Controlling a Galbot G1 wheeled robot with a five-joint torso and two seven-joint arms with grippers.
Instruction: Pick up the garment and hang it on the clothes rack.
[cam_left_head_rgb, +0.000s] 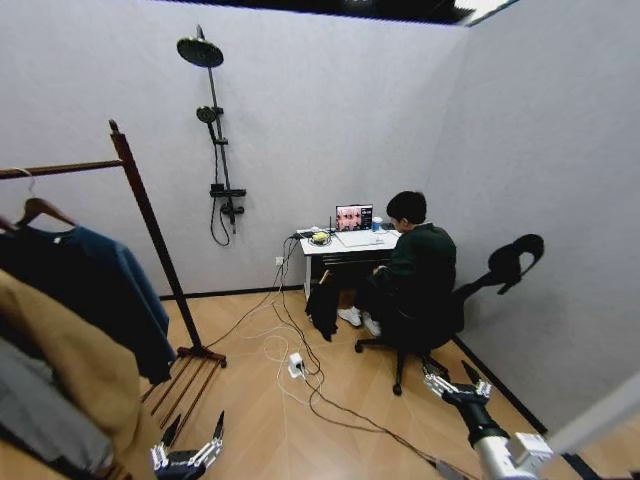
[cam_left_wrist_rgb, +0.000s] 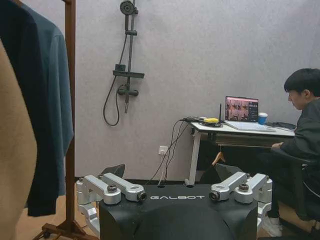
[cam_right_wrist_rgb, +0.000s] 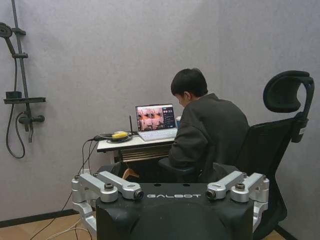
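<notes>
Garment (cam_left_head_rgb: 115, 285) first: from my head camera the teal sweatshirt hangs on its wooden hanger from the rail of the clothes rack (cam_left_head_rgb: 150, 225), at my far left, among a tan and a grey piece that crowd the near corner. It lies up and to the left of my left gripper (cam_left_head_rgb: 187, 452), which sits low near the rack's foot with its fingers spread and nothing between them. The right gripper (cam_left_head_rgb: 452, 385) is well apart on the other side, also spread and empty, so the left arm is clearly nearer. The garment's long axis runs straight down from the rail. Its hook seems to be over the rail, though the garment covers the lower part of the hanger.
</notes>
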